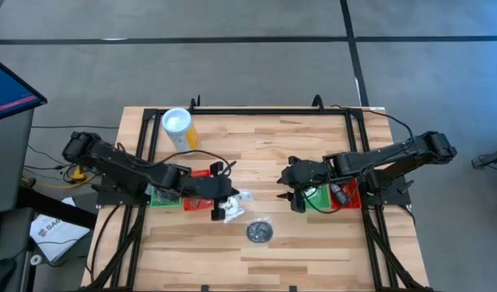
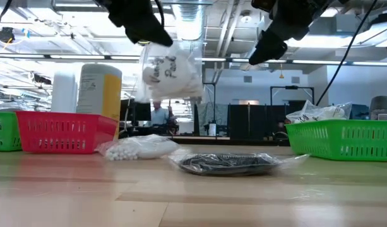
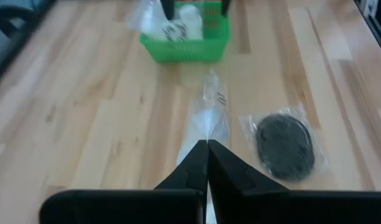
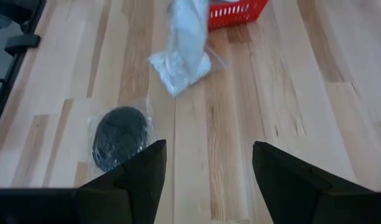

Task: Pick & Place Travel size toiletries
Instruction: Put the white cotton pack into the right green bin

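Left hand (image 3: 207, 144) pinches a white sachet (image 2: 170, 72) above the table (image 1: 313, 251)

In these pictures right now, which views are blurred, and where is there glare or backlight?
Low view: bright ceiling lights backlight the hanging clear bag; both arms read as silhouettes. Left wrist view: soft throughout, the green basket blurred. Right wrist view: also soft, the black disc packet hazy. High view: even light, no strong glare.

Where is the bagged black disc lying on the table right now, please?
In the high view the bagged black disc lies flat near the table's middle front, just past the left gripper and its held white sachet, apart from both.
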`<state>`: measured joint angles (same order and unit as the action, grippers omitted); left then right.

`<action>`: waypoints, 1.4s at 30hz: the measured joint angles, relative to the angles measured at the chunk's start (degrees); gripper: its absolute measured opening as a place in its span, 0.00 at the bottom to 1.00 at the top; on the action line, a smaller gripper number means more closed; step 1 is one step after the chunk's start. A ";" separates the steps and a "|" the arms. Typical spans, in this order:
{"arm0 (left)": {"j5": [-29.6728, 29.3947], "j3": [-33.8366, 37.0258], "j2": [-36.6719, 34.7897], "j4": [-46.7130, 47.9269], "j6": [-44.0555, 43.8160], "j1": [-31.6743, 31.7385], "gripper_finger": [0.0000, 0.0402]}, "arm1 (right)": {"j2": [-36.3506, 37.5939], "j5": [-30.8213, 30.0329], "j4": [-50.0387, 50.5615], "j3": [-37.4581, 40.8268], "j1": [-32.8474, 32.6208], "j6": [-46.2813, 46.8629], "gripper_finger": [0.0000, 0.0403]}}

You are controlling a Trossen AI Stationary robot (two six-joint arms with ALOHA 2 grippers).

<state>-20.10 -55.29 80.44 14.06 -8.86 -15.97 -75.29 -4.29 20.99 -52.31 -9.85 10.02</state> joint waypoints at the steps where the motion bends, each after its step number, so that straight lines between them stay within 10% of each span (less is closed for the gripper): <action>1: -0.74 0.00 -0.23 -0.46 0.01 0.01 0.00 | 0.00 0.00 -0.68 0.00 0.00 -0.04 0.56; 42: -4.96 0.02 -0.36 -20.71 7.25 5.07 0.00 | 0.00 -0.28 -18.19 0.00 4.66 -4.66 0.48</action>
<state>-25.06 -55.27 80.07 -6.66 -1.62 -10.90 -75.29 -4.58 2.81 -52.31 -5.19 5.37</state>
